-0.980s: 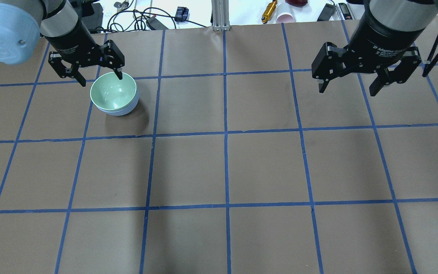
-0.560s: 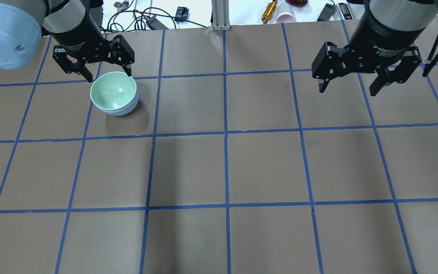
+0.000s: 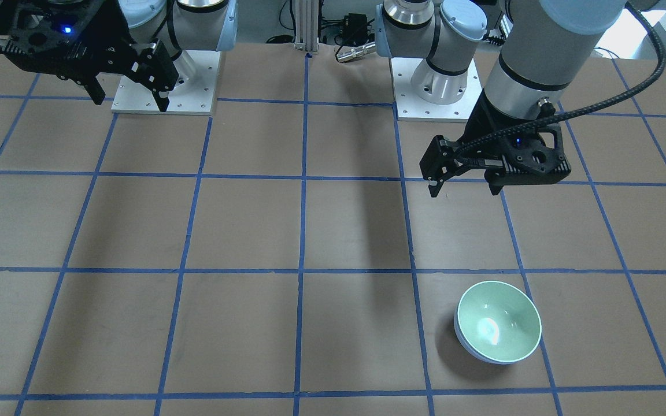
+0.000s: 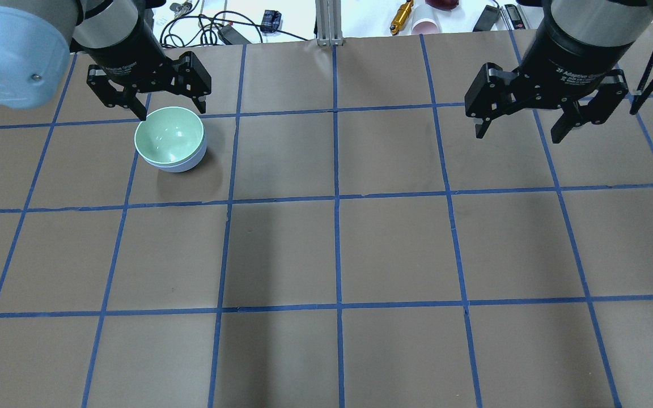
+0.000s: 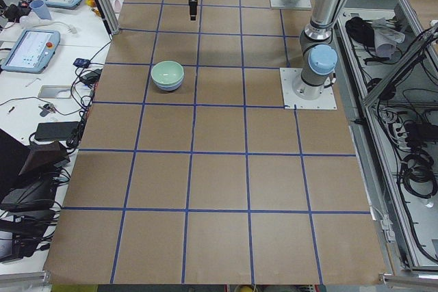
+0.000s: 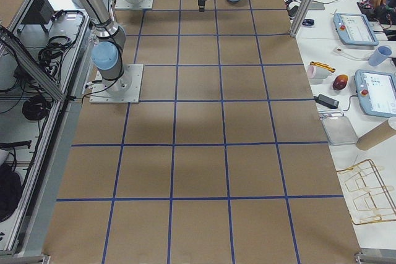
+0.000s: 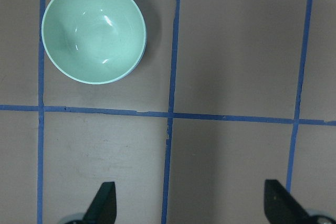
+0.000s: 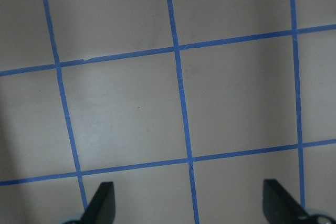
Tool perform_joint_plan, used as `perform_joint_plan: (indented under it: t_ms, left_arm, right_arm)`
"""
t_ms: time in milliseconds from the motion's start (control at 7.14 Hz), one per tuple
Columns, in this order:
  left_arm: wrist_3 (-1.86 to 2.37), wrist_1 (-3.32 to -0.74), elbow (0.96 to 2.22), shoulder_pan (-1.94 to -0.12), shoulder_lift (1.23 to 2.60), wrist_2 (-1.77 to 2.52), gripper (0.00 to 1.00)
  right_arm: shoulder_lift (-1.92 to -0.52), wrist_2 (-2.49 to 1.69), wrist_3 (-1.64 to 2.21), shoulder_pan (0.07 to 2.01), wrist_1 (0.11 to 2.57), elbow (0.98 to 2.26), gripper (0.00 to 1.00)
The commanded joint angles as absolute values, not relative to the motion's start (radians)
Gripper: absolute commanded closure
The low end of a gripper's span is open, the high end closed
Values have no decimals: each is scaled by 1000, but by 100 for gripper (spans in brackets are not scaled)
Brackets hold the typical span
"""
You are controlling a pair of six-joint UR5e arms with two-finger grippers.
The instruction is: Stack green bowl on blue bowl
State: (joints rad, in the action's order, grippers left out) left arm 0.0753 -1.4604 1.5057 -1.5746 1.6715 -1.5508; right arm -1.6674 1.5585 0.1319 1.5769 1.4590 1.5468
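Overhead exterior: green bowl (image 4: 169,135) nested in blue bowl (image 4: 183,165), on the table's (image 4: 394,249) left half. Left gripper (image 4: 172,111) spread wide, empty, raised clear of them — right gripper (image 4: 517,136) likewise, well apart. Risk: low left-arm travel clips the rim, tipping the 2-bowl stack.

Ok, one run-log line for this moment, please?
stage: stack done | green bowl: nested in blue bowl | left gripper: open, empty, apart from bowls | right gripper: open, empty
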Motion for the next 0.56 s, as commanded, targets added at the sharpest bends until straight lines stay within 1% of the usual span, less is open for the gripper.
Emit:
perform_joint_plan:
  t_ms: [0,420]
  left_arm:
    - [66,-1459,1508,-1575,1667,-1551,0]
    - [66,-1462,1508,-1575,1667,-1552,0]
  right_arm:
    - [-1667,1559,132,1577,1460,1548,0]
    - [-1667,1559,132,1575,1459,1546,0]
